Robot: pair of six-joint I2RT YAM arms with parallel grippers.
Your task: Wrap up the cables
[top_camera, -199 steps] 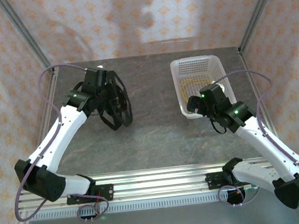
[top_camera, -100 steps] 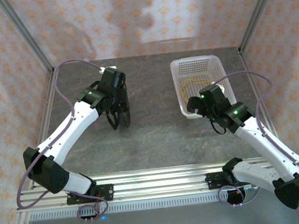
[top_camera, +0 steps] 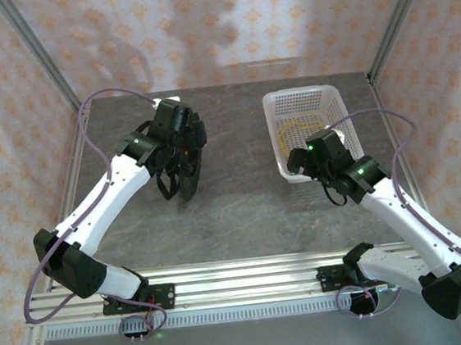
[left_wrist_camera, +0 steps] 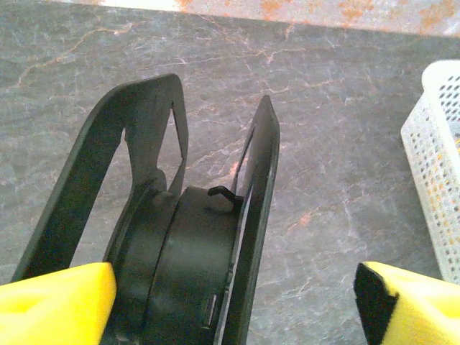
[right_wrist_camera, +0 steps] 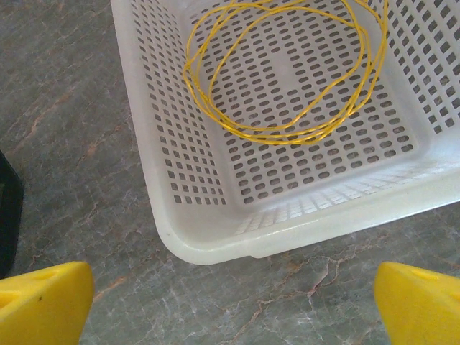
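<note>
I am bringing the left end effector [left_wrist_camera: 233, 302], released, closer around the black octagonal plastic spool [left_wrist_camera: 194, 251] toward the grey bench's [left_wrist_camera: 345, 144] far-left corner. The right end effector [right_wrist_camera: 230, 302] is staying released beside the white perforated plastic basket [right_wrist_camera: 133, 108], where the thin yellow looped cables [right_wrist_camera: 284, 135] are lying, not yet picked.

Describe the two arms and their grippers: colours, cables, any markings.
The left arm and right arm have white link shells with black joints and black bases. A lilac-grey cable loops along each. Small green lights glow on the black joints. The left gripper and right gripper carry bright yellow pads on their fingers. No lettering is legible.
</note>
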